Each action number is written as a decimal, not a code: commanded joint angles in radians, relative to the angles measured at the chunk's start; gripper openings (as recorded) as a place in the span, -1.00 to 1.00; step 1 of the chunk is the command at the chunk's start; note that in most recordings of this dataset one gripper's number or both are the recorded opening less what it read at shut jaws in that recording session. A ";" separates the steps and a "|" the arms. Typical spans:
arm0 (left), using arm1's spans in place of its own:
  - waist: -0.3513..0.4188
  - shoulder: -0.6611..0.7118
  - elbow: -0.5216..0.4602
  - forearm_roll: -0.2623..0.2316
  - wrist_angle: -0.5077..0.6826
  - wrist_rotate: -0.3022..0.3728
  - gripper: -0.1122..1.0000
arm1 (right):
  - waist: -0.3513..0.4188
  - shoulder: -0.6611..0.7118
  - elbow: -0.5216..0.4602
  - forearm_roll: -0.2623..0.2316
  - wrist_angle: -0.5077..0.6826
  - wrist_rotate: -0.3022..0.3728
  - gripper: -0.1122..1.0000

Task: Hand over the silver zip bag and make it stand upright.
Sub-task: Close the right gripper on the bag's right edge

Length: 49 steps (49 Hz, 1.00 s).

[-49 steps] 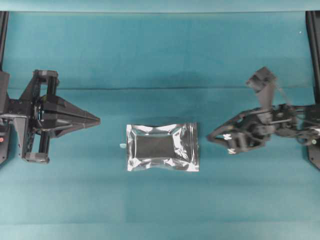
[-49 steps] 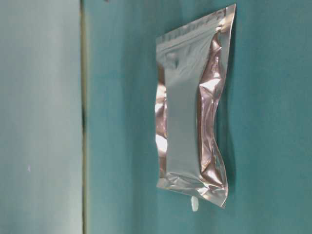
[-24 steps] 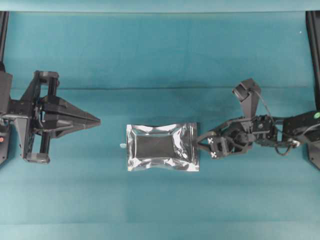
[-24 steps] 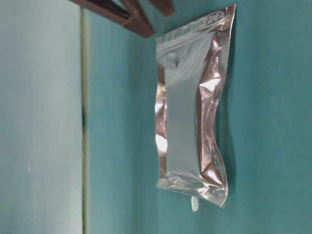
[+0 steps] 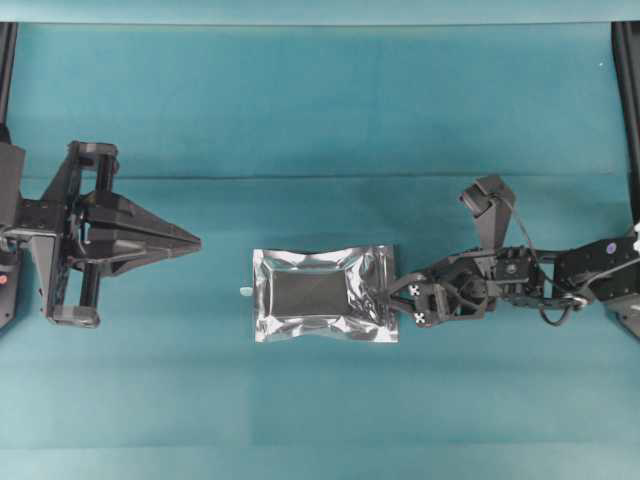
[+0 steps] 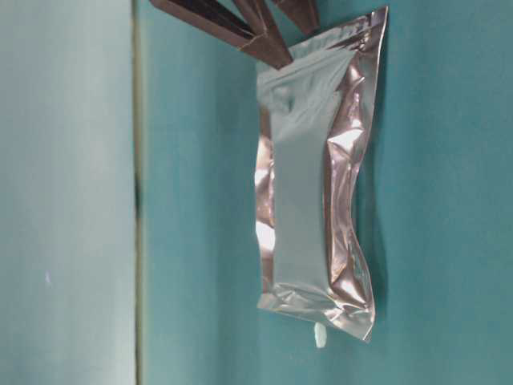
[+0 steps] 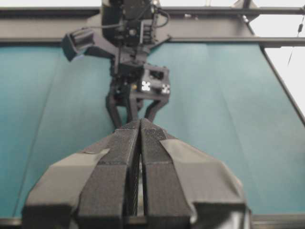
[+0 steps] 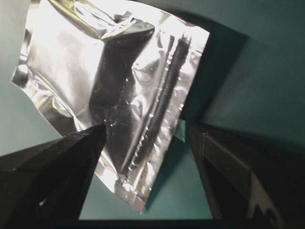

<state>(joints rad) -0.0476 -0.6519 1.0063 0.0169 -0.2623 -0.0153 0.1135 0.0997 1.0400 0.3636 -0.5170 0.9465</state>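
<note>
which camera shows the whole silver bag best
The overhead view: the silver zip bag lies flat and fully visible. The table-level view shows it sideways; the right wrist view shows most of it; the left wrist view hides it.

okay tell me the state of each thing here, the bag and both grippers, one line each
silver zip bag: lying flat on the table, not yet stood up
right gripper: open, jaws on either side of the bag's zip edge, not clamped
left gripper: shut, empty, apart from the bag
</note>
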 commanded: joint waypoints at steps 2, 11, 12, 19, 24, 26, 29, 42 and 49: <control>-0.002 -0.003 -0.025 0.002 -0.005 0.000 -0.78 | 0.002 0.020 -0.025 0.000 -0.011 0.011 0.93; -0.002 -0.003 -0.025 0.002 -0.005 0.000 -0.78 | 0.002 0.051 -0.060 0.000 -0.009 0.011 0.93; -0.002 -0.003 -0.025 0.002 -0.005 0.000 -0.78 | 0.002 0.054 -0.064 0.000 -0.011 0.011 0.93; -0.002 -0.003 -0.023 0.002 -0.005 0.000 -0.78 | -0.002 0.077 -0.087 0.000 -0.011 0.012 0.93; -0.002 -0.003 -0.021 0.002 -0.005 0.000 -0.78 | -0.003 0.089 -0.101 0.000 -0.014 0.012 0.93; -0.002 -0.003 -0.023 0.003 -0.005 0.000 -0.78 | -0.003 0.091 -0.103 0.000 -0.014 0.012 0.92; -0.002 -0.005 -0.021 0.002 -0.005 0.000 -0.78 | -0.003 0.092 -0.101 0.002 -0.014 0.012 0.93; -0.002 -0.005 -0.021 0.003 -0.005 0.000 -0.78 | -0.008 0.086 -0.084 0.002 -0.009 0.011 0.89; -0.002 -0.003 -0.021 0.002 -0.005 0.000 -0.78 | -0.020 0.087 -0.084 0.002 0.000 0.011 0.74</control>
<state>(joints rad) -0.0476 -0.6535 1.0063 0.0153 -0.2623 -0.0153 0.1058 0.1718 0.9618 0.3666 -0.5231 0.9465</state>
